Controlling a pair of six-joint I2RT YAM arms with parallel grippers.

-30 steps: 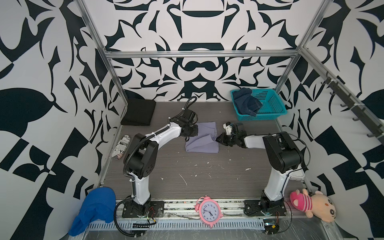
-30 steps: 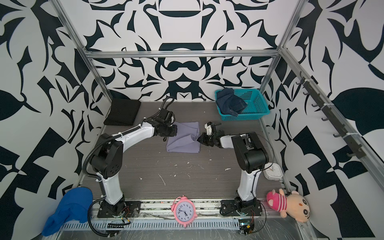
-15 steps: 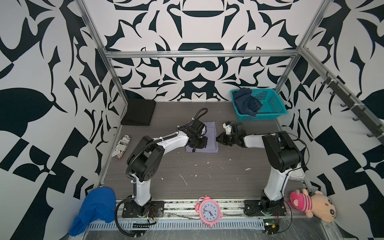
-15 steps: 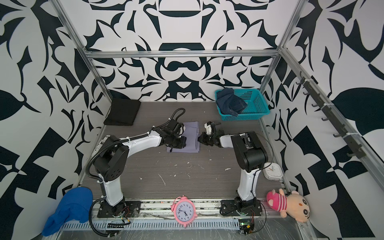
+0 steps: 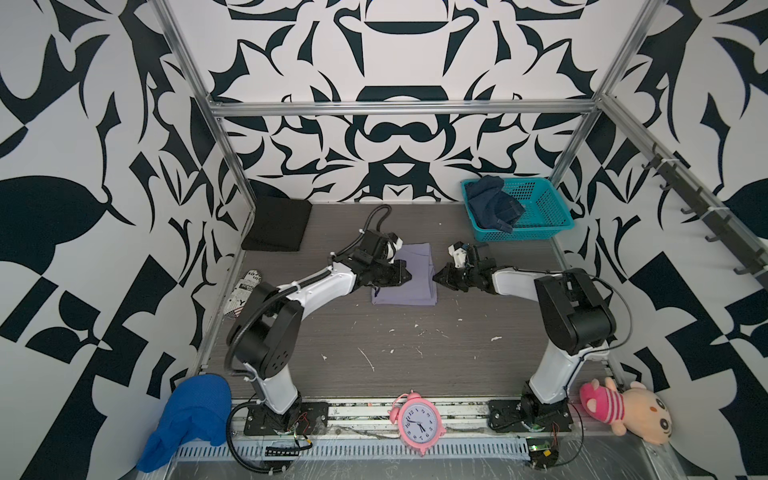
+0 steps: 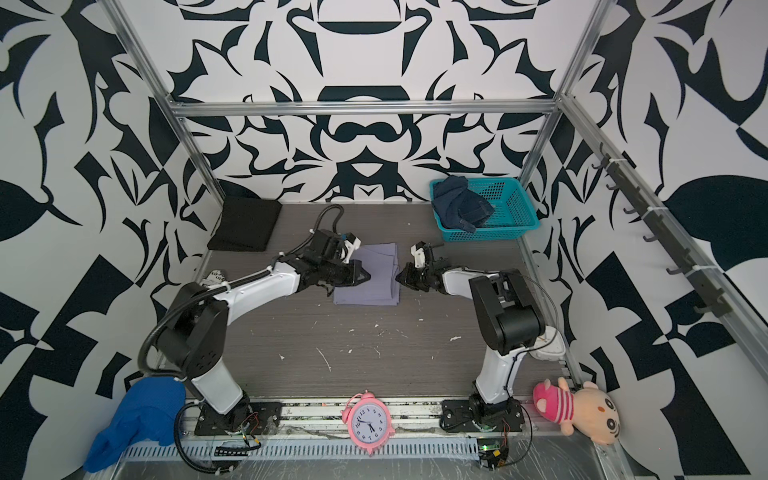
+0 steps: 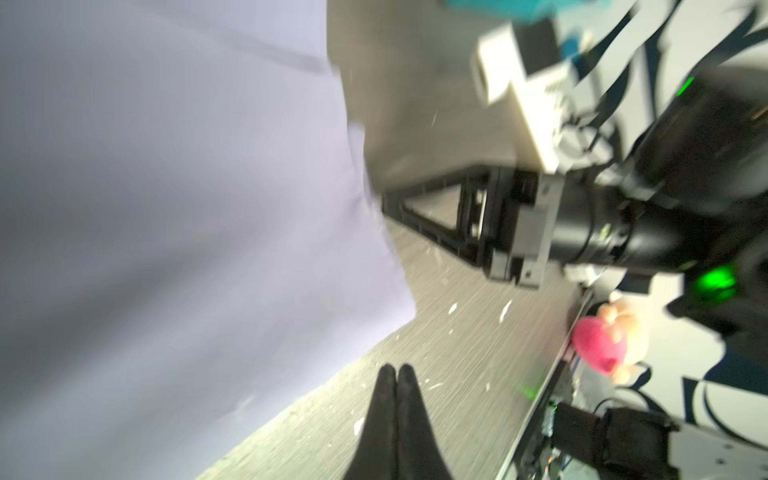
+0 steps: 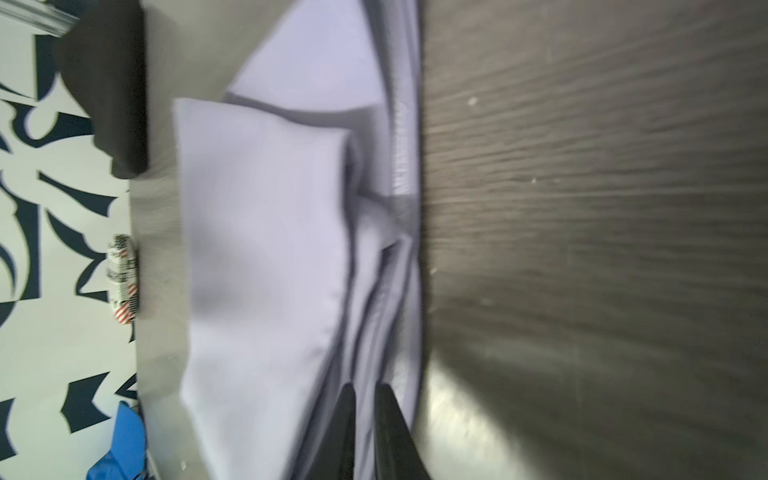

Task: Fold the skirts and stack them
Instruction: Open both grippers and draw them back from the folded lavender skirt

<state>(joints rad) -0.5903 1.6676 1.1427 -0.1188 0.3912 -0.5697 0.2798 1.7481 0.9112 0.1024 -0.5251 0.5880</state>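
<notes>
three skirts: black skirt (image 5: 277,224), lavender skirt (image 5: 420,291), denim skirt (image 5: 494,205). two robot arms: left arm (image 5: 316,286), right arm (image 5: 515,282). one each: teal basket (image 5: 523,235), pink alarm clock (image 5: 417,424), plush toy (image 5: 623,409), blue knit cloth (image 5: 191,411), printed packet (image 5: 243,293). white scraps on the floor: many, too small to count.

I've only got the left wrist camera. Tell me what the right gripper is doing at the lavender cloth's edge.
Observer: In its wrist view the right gripper is part open at the lavender skirt's layered edge.
Operator: Now give me the black skirt's position.
Observer: The black skirt lies folded flat at the table's far left corner.
Operator: And the denim one.
Observer: The denim skirt sits crumpled in the teal basket, far right, unfolded.
</notes>
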